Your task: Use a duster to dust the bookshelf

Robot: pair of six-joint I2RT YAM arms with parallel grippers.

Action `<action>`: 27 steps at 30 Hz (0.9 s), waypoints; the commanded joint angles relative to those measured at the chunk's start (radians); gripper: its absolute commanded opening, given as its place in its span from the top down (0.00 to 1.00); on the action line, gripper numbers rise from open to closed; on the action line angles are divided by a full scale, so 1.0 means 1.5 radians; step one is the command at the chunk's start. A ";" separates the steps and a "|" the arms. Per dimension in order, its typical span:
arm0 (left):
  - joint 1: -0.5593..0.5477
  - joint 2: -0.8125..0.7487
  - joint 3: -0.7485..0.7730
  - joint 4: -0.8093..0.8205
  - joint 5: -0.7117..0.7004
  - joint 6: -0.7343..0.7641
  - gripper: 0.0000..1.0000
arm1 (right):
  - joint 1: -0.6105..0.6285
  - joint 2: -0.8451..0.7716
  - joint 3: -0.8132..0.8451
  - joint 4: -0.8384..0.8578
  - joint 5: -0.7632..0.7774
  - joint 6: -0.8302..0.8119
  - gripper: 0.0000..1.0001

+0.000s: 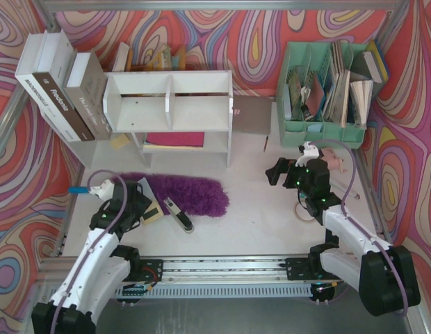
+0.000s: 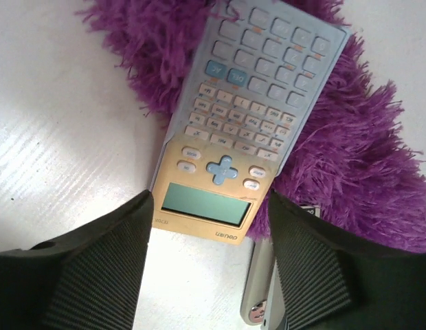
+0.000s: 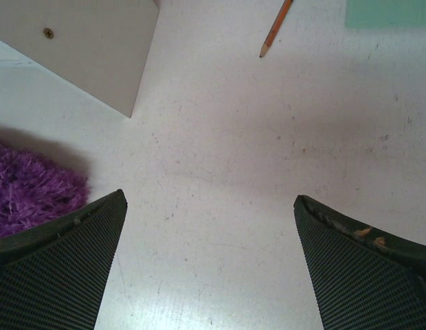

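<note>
Though the left gripper (image 2: 209, 199) has its two black ribbed fingers (image 2: 96, 275) apart, the display end of a flat yellow-and-grey-blue calculator (image 2: 240, 124) sits in the gap between them, close to both pads but not visibly pinched. That calculator lies on top of the long fluffy purple duster (image 2: 357, 185), near its handle end. From above: duster flat on the white table (image 1: 257, 216), just in front of the small white two-tier wooden bookshelf (image 1: 170, 104), head running left to right, apart from the shelf's feet; its thin bright blue handle (image 1: 78, 189) pokes out to the left past the left wrist. Slim silver-and-black object (image 1: 179, 214), kind unclear, lies just beside the duster's near edge. Right gripper (image 3: 209, 199) — jaws spread wide, nothing between them, above bare tabletop, well to the right of the duster's fluffy tip. Orange pencil (image 3: 275, 27) lies beyond it, near the shelf's right side panel. Mint-green slotted organizer (image 1: 327, 90) with papers at far right; boxed books (image 1: 59, 83) lean left of the shelf.
</note>
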 commanded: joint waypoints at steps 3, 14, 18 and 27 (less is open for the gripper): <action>0.004 0.103 0.075 -0.020 -0.018 0.083 0.20 | 0.003 0.006 0.006 0.024 -0.009 0.000 0.01; 0.004 0.245 0.092 0.057 0.051 0.166 0.01 | 0.003 0.010 0.006 0.025 -0.011 0.002 0.01; 0.004 0.249 0.086 0.063 0.050 0.167 0.01 | 0.003 0.010 0.006 0.027 -0.011 0.001 0.01; 0.004 0.304 0.103 0.058 0.024 0.133 0.02 | 0.003 0.006 0.004 0.024 -0.011 0.001 0.01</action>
